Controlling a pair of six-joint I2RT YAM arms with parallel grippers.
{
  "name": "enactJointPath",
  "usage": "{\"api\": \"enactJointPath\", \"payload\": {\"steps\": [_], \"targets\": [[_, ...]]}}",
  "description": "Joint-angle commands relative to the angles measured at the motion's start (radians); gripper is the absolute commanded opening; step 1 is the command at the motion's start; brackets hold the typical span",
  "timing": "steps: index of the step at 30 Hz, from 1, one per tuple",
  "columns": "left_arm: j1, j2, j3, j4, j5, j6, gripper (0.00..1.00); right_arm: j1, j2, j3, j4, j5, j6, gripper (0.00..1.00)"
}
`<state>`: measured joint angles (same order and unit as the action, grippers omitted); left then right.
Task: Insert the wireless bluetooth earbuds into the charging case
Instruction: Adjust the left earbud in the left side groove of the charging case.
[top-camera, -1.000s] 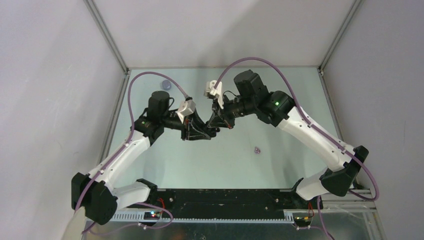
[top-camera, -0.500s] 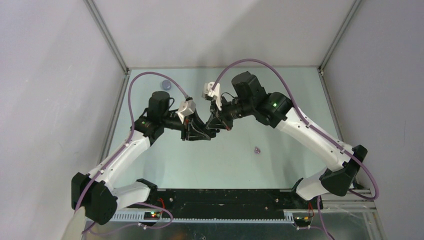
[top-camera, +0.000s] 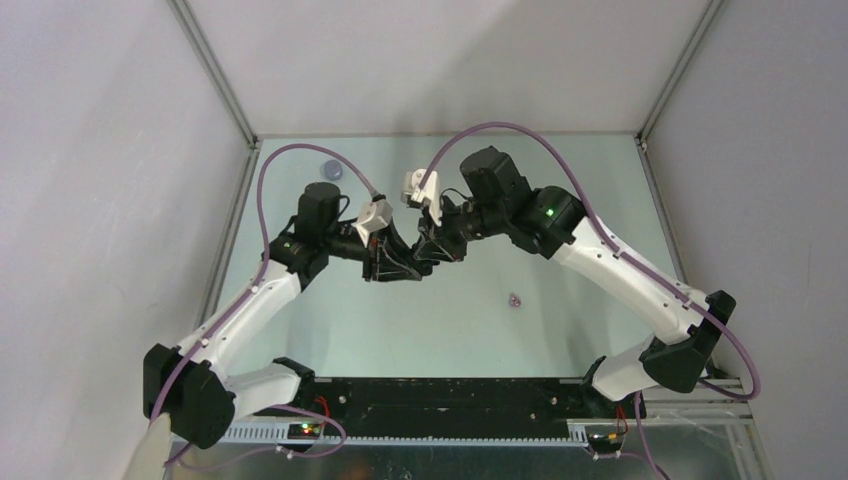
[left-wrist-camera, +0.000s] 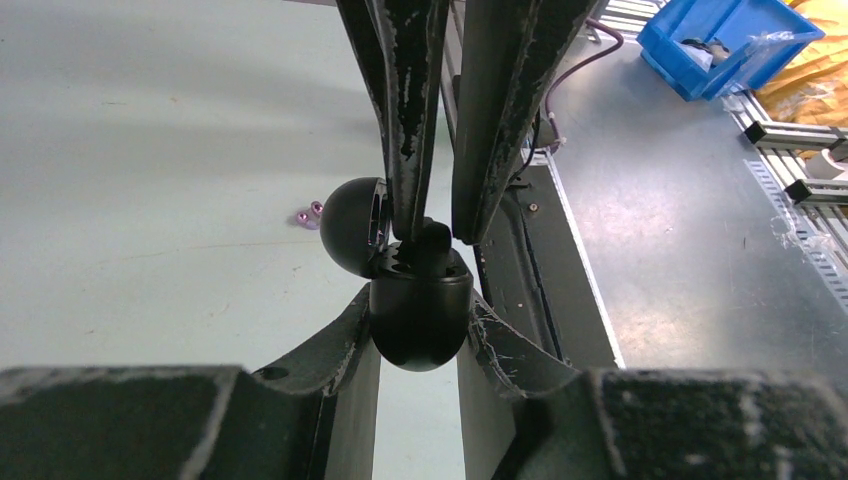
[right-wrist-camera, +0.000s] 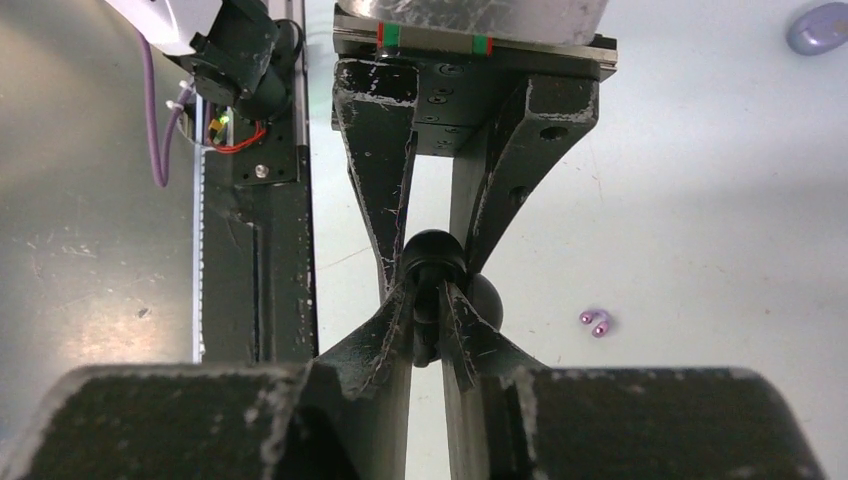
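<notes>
My left gripper (left-wrist-camera: 420, 300) is shut on the round black charging case (left-wrist-camera: 420, 325), held above the table with its lid (left-wrist-camera: 352, 225) swung open to the side. My right gripper (right-wrist-camera: 428, 292) is slightly open around a small black earbud (right-wrist-camera: 426, 325) and presses it into the top of the case (right-wrist-camera: 432, 250). In the top view the two grippers, left (top-camera: 412, 268) and right (top-camera: 430, 252), meet at mid table. Two lilac earbuds (top-camera: 515, 299) lie together on the table, also seen in the left wrist view (left-wrist-camera: 308, 213) and right wrist view (right-wrist-camera: 596, 322). The other black earbud is hidden.
A lilac charging case (top-camera: 331, 170) lies at the back left of the table and shows in the right wrist view (right-wrist-camera: 818, 28). A black rail (top-camera: 450, 395) runs along the near edge. Grey walls close the table on three sides.
The right gripper has opened slightly at the case in the left gripper. The left arm and the lilac earbuds have not moved.
</notes>
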<state>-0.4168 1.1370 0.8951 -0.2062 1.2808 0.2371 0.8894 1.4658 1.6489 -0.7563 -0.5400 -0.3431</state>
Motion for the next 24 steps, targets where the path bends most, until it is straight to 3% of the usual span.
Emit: {"api": "enactJointPath", "payload": {"steps": [1,6,15,24], "targets": [[-0.004,-0.004,0.014,0.022,0.024,0.02,0.0,0.032,-0.03,0.032,-0.018,0.066,-0.038,0.19],[-0.004,-0.005,0.014,0.019,0.026,0.02,0.0,0.051,-0.013,0.028,-0.014,0.109,-0.043,0.17],[-0.004,-0.008,0.015,0.014,0.026,0.029,0.0,0.045,-0.007,0.029,0.01,0.156,-0.007,0.01],[-0.004,-0.009,0.016,0.011,0.03,0.032,0.0,-0.055,-0.011,-0.025,0.1,-0.073,0.129,0.0]]}}
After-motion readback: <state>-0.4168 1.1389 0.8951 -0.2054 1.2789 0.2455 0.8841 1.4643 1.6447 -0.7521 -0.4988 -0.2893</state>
